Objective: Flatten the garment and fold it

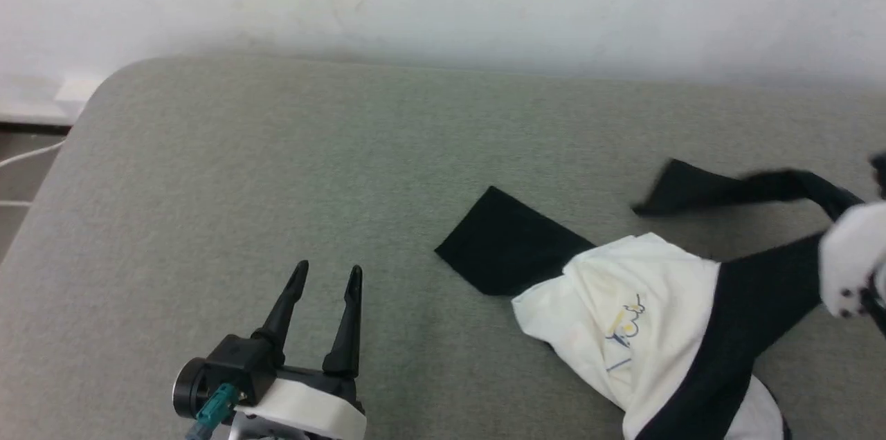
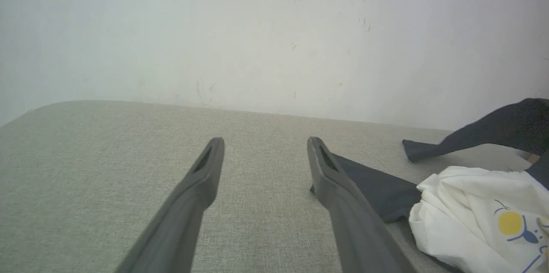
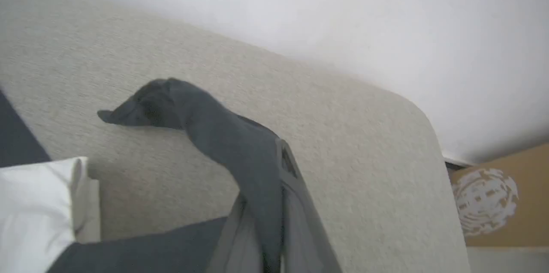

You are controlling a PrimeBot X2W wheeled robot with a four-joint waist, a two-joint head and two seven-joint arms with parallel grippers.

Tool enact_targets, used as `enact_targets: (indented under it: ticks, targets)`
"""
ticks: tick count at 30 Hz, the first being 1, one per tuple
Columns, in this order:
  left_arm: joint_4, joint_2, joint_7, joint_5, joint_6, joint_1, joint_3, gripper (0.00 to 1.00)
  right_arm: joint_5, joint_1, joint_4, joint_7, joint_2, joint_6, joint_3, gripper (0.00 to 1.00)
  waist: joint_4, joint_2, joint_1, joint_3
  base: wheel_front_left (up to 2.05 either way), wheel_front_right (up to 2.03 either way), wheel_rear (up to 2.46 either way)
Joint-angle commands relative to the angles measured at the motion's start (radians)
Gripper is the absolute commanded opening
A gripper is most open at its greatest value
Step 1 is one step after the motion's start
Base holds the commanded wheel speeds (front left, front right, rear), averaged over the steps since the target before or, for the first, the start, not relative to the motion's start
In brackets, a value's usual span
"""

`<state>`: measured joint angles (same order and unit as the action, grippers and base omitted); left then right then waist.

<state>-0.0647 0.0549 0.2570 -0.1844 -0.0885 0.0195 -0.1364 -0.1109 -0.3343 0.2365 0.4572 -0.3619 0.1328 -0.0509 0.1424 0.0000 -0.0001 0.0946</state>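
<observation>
The garment point(image 1: 623, 308) lies crumpled on the right side of the grey table point(image 1: 277, 149), white body up with a small yellow-and-blue print. One black sleeve point(image 1: 509, 243) lies flat toward the middle. The other black sleeve point(image 1: 734, 191) is lifted off the cloth toward the right edge, where my right arm's pale wrist point(image 1: 851, 257) shows. In the right wrist view my right gripper point(image 3: 274, 153) is shut on that sleeve point(image 3: 193, 110), which drapes from the fingers. My left gripper point(image 1: 329, 267) is open over bare table at the lower left, well left of the garment point(image 2: 472, 213).
A white wall runs behind the table. The table's rounded left corner drops to the floor, where a white cable point(image 1: 28, 153) lies. A brown cardboard box point(image 3: 502, 204) stands beyond the table's right corner.
</observation>
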Motion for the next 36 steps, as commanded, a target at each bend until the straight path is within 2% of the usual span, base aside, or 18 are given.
enact_targets:
  ticks: [1,5,6,12,15,16,17,21,25,31,36]
  targets:
    - [0.005,-0.004,0.005,0.002,-0.006,0.002,-0.001,1.0,0.034,0.067,-0.046,0.021,0.007,-0.002,-0.083,0.0,-0.098,0.0,0.0001,-0.034,0.0,0.0,0.0]
    - [0.005,-0.005,0.005,-0.001,-0.005,-0.008,-0.007,1.0,0.105,0.192,-0.096,0.05,0.045,-0.002,-0.253,0.0,-0.134,0.0,0.0001,-0.029,0.0,0.0,0.0]
    - [0.005,-0.005,0.005,-0.001,-0.005,-0.008,-0.007,1.0,0.105,0.192,-0.096,0.05,0.045,-0.002,-0.253,0.0,-0.134,0.0,0.0001,-0.029,0.0,0.0,0.0]
    - [-0.011,-0.005,0.005,0.0,-0.008,-0.02,-0.017,1.0,0.168,0.297,-0.066,0.029,0.139,-0.002,-0.39,0.0,-0.16,0.0,0.0001,-0.022,0.0,0.0,0.0]
    - [-0.023,-0.005,0.005,-0.002,-0.009,-0.023,-0.021,1.0,0.196,0.309,-0.027,0.001,0.176,-0.002,-0.407,0.0,-0.169,0.0,0.0001,-0.02,0.0,0.0,0.0]
    - [-0.033,-0.005,0.005,-0.004,-0.01,-0.024,-0.023,1.0,0.203,0.308,-0.016,-0.017,0.184,-0.002,-0.396,0.56,-0.171,0.0,0.0001,-0.019,0.0,0.0,0.0]
    - [-0.046,-0.005,0.005,-0.008,-0.011,-0.024,-0.026,1.0,0.201,0.302,-0.009,-0.037,0.192,-0.002,-0.383,1.0,-0.174,0.0,0.0001,-0.019,0.0,0.0,0.0]
    - [-0.099,-0.005,0.005,-0.025,-0.014,-0.038,-0.036,1.0,0.167,0.255,-0.02,-0.146,0.216,-0.002,-0.326,1.0,-0.191,0.0,0.0001,-0.02,0.0,0.0,0.0]
    - [-0.173,-0.004,-0.011,-0.042,-0.017,-0.066,-0.054,1.0,0.136,0.22,-0.09,-0.263,0.233,-0.002,-0.252,1.0,-0.212,0.0,0.0001,-0.017,0.0,0.0,0.0]
    - [-0.283,0.01,-0.18,-0.033,-0.009,-0.167,-0.077,1.0,0.087,0.225,-0.243,-0.379,0.266,-0.002,-0.131,1.0,-0.249,0.0,0.0001,0.007,0.0,0.0,0.0]
    - [-0.367,0.029,-0.334,-0.008,0.035,-0.266,-0.08,1.0,0.063,0.251,-0.33,-0.429,0.289,-0.002,-0.052,1.0,-0.283,0.0,0.0001,0.046,0.0,0.0,0.0]
